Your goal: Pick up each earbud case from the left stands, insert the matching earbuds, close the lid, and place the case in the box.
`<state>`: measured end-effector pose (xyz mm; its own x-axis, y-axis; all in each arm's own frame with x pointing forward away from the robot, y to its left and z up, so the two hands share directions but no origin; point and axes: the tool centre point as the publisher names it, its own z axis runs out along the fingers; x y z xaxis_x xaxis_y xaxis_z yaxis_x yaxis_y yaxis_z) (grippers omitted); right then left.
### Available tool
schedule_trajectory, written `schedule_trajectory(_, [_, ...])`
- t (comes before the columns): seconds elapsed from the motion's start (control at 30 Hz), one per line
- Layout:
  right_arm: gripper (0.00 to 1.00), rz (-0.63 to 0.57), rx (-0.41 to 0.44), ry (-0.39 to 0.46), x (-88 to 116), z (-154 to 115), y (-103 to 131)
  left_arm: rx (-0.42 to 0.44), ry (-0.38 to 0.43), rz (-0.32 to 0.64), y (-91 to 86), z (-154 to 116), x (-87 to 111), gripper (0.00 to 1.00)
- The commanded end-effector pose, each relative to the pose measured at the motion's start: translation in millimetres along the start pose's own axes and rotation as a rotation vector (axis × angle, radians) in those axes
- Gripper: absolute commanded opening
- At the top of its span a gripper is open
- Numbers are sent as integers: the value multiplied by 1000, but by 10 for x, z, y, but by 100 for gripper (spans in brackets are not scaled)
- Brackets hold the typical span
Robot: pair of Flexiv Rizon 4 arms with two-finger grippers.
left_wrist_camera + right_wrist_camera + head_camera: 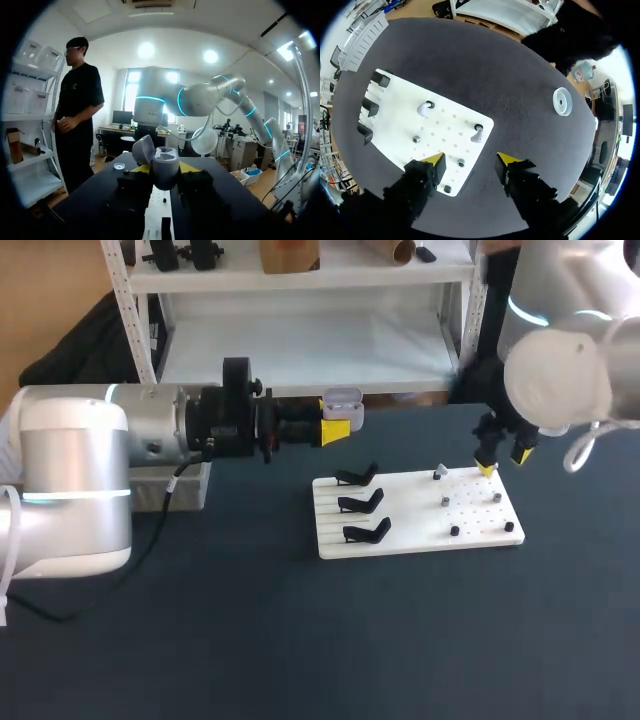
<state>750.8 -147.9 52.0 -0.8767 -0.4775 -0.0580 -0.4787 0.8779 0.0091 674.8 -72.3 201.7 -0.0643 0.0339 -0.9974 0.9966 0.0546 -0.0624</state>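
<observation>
White earbud case [342, 400], lid open, is pinched in the left end effector [338, 427], aloft just behind the board [410, 530]. Right end effector [470, 160] hangs spread above the board. The nearest earbud [478, 134] lies just ahead of its gap, so the right arm is nearer.

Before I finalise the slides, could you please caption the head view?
Left gripper holds an open earbud case aloft; open right gripper hovers over a corner of the white board.
</observation>
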Motion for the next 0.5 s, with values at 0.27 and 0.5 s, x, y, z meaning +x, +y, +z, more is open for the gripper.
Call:
schedule_trajectory(0.27, [47, -10, -16, 93, -113, 144, -38, 0, -2, 0, 7, 3, 3, 0])
schedule_trajectory(0.5, [43, -18, -1, 106, -135, 176, -41, 0, -2, 0, 7, 3, 3, 0])
